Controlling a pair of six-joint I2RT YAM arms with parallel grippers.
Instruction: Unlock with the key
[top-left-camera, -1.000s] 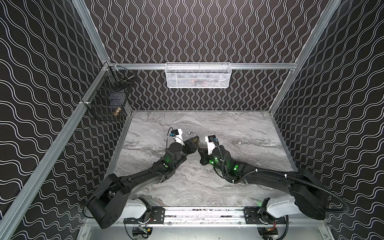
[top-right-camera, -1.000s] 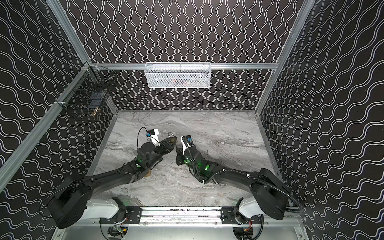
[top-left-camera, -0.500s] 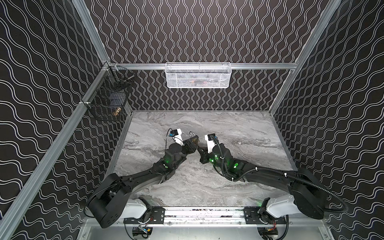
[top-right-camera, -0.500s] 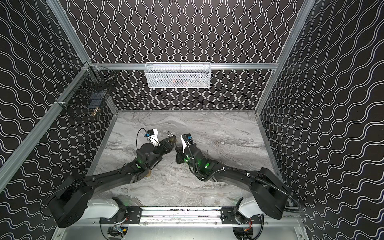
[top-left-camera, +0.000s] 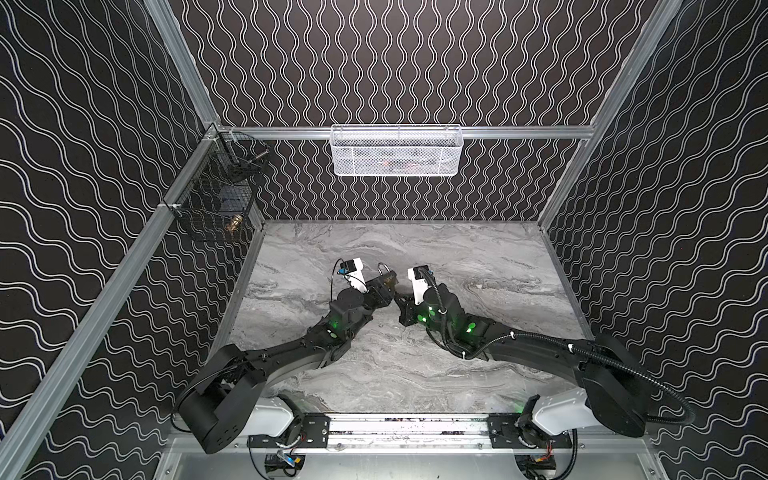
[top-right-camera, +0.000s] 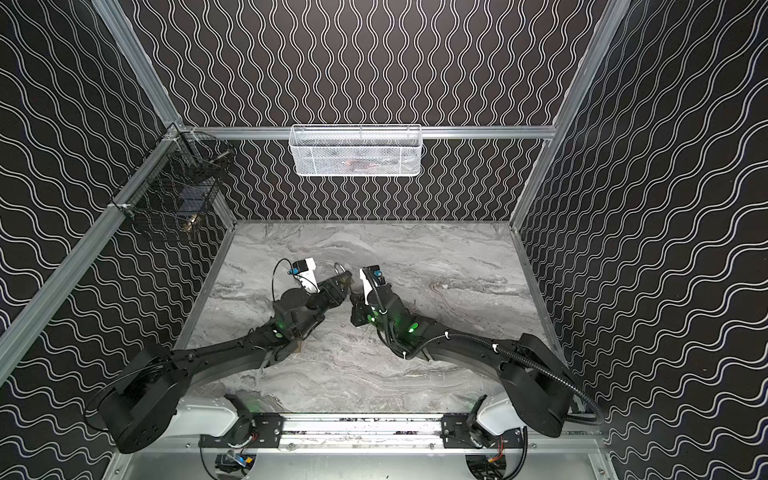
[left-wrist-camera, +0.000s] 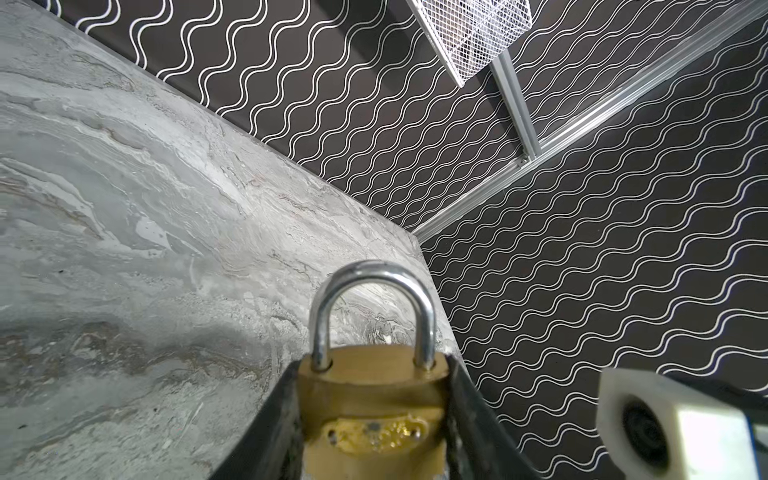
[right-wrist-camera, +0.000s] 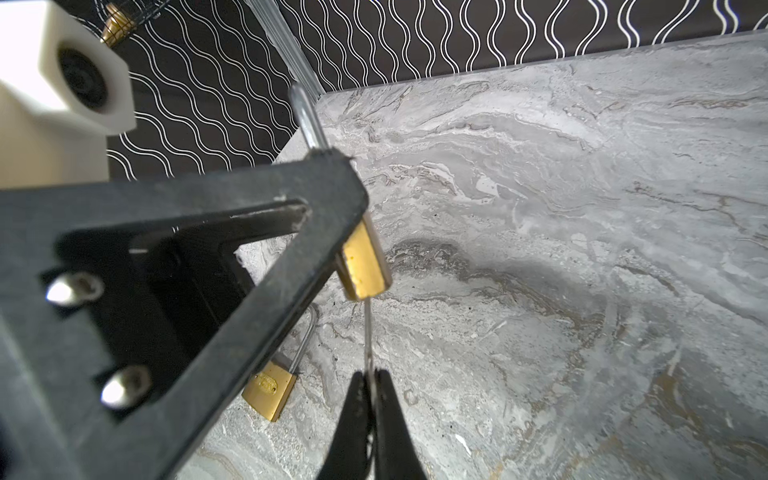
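Padlock (left-wrist-camera: 374, 407), brass, shackle seated, clamped by left gripper (left-wrist-camera: 371, 372); right gripper (right-wrist-camera: 369, 380), at its 5 o'clock in both top views, pinches key (right-wrist-camera: 367, 332); keyhole hidden.

Wavy-patterned black walls (top-left-camera: 395, 62) surround a marble tabletop (top-left-camera: 478, 257).

Black jointed left arm (top-left-camera: 286, 355), black right arm (top-left-camera: 536, 353), white housings (top-left-camera: 270, 415) at both bases, green lights (top-left-camera: 333, 322) glowing near the wrists, white camera blocks (top-left-camera: 353, 268), ribbed black cable (top-left-camera: 598, 358) along the right arm, domed silver screws (right-wrist-camera: 75, 289)
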